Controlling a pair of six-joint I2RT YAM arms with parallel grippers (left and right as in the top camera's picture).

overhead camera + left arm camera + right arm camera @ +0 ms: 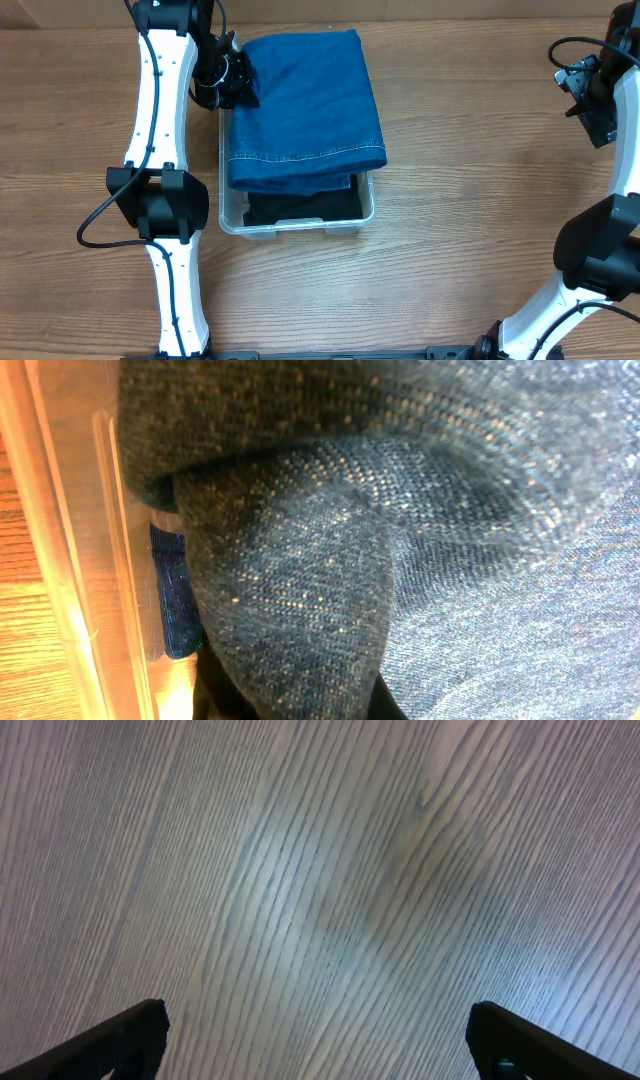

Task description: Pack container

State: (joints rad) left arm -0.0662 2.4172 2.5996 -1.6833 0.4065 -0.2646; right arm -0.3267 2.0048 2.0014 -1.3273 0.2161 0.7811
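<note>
Neatly folded blue denim [305, 100] overfills the clear rectangular plastic container [300, 228].

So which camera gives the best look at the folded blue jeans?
The overhead view: it shows the whole folded jeans lying on top of the clear container, covering most of it. The left wrist view is so close that mostly denim weave fills it. The right wrist view shows none of them, only the wooden table.
</note>
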